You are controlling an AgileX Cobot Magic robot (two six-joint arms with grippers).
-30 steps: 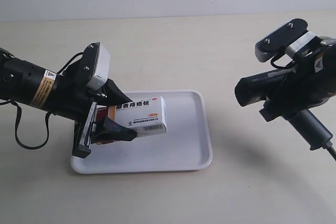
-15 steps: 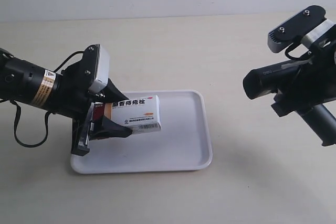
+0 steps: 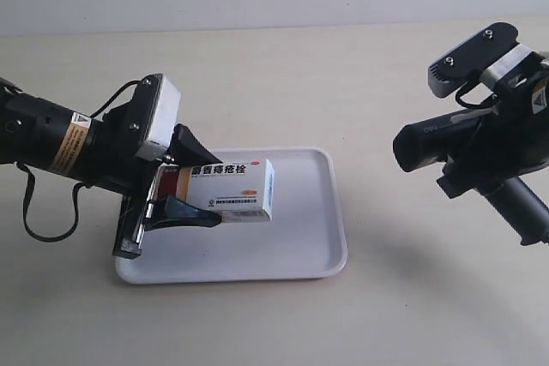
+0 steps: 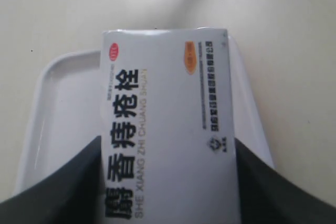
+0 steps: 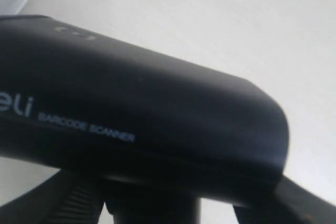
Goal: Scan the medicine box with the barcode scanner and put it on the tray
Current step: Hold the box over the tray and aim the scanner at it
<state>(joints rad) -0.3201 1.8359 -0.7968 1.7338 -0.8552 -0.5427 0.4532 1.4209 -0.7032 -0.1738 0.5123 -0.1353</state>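
Observation:
My left gripper [image 3: 184, 188] is shut on the medicine box [image 3: 227, 189], a white carton with black Chinese lettering and a dark red end by the jaws. It holds the box just over the left part of the white tray [image 3: 292, 250]. In the left wrist view the medicine box [image 4: 168, 129] fills the gap between the black fingers [image 4: 58, 192], with the tray [image 4: 58, 98] beneath. My right gripper [image 3: 480, 173], off to the tray's right and raised above the table, is shut on the black barcode scanner [image 3: 446, 147]. The scanner [image 5: 142, 114] fills the right wrist view, hiding part of the fingers.
The beige table [image 3: 283, 75] stretches around the tray. A black cable [image 3: 34, 229] loops under the arm at the exterior view's left. The scanner's grey handle [image 3: 519, 212] points down toward the right edge.
The left gripper has kept the box low over the tray, shifting it slightly; its barcode side now faces less toward the camera. The right arm with the scanner rose, then dipped a little.

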